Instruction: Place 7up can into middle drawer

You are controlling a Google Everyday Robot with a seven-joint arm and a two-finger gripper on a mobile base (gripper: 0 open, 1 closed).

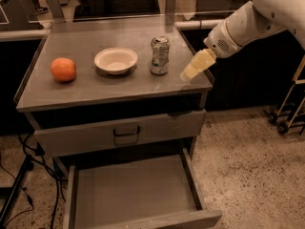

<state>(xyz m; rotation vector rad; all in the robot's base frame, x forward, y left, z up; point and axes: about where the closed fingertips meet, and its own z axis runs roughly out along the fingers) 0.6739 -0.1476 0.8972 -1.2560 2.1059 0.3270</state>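
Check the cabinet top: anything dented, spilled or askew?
Only the 7up can: upright beside the white bowl, its wall looks slightly crumpled. No spill shows. The gripper hangs right of it, over the front right corner of the cabinet top.

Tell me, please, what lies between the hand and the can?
Only bare tabletop, as the camera view shows; the hand hovers beside the can, at the tabletop's edge.

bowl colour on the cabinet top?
White bowl, camera view. Gripper hovers right of the 7up can.
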